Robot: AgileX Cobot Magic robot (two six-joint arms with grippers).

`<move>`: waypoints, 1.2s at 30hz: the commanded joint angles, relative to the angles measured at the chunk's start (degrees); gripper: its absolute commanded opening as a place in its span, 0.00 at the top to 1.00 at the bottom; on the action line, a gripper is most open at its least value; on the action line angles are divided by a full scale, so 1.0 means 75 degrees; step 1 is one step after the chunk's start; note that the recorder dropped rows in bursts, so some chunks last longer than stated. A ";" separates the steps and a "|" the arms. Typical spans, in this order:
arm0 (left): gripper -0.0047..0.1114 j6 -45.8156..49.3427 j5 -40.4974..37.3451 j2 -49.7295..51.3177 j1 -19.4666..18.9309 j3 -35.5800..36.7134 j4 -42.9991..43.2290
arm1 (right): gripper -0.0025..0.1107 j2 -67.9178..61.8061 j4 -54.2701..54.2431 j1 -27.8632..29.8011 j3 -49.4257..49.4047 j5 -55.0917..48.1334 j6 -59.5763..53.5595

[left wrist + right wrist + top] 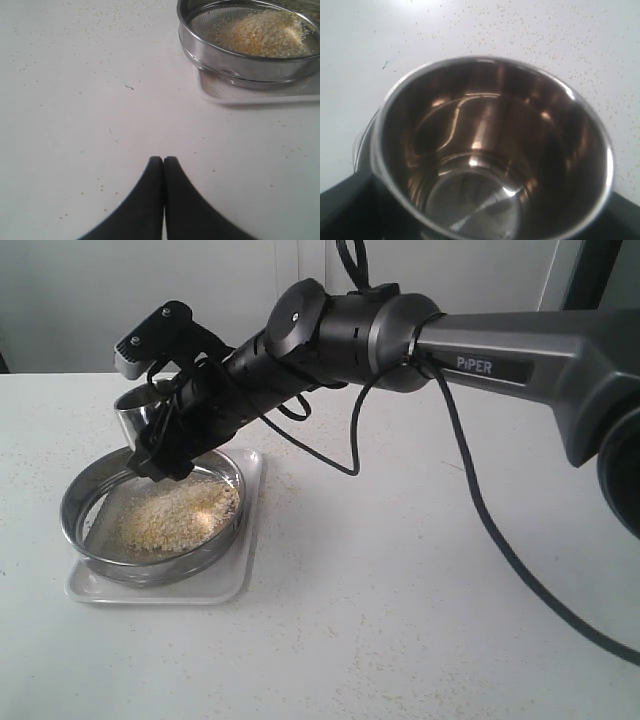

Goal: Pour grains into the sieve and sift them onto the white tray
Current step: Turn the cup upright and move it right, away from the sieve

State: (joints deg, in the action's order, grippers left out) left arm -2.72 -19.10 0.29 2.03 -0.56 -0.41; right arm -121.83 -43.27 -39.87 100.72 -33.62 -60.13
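On the exterior view I see the grains (175, 518) as a low mound of golden-yellow and whitish bits inside the sieve (160, 562). The sieve sits on the white tray (215, 585) at the left of the table (400, 590). My right gripper (160, 440) is clamped on a steel cup (133, 410) by the sieve's far rim.

Left wrist view: my left gripper (163, 161) has its jaws pressed together over bare table, apart from the tray.

Right wrist view: the cup's inside shows bare polished steel.
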 commanded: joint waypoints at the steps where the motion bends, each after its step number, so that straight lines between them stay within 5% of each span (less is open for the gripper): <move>1: 0.96 -0.0003 -0.0066 -0.0038 -0.0022 0.0074 -0.0042 | 0.98 0.0139 -0.0117 0.0074 -0.0030 0.0029 0.0097; 19: 0.96 -0.0003 -0.0066 -0.0038 -0.0022 0.0074 -0.0042 | 0.98 0.0360 0.0882 0.0082 -0.0063 0.0559 0.3600; 24: 0.96 -0.0003 -0.0066 -0.0038 -0.0022 0.0074 -0.0042 | 0.98 0.0912 0.1859 0.0082 -0.0868 0.1379 0.4629; 36: 0.96 -0.0003 -0.0066 -0.0038 -0.0022 0.0074 -0.0042 | 0.98 0.2144 0.2001 0.0082 -0.3091 0.3670 0.4420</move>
State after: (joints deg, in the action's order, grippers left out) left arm -2.72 -19.10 0.29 2.03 -0.56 -0.41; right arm -108.01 -28.63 -39.64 80.79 -11.54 -26.24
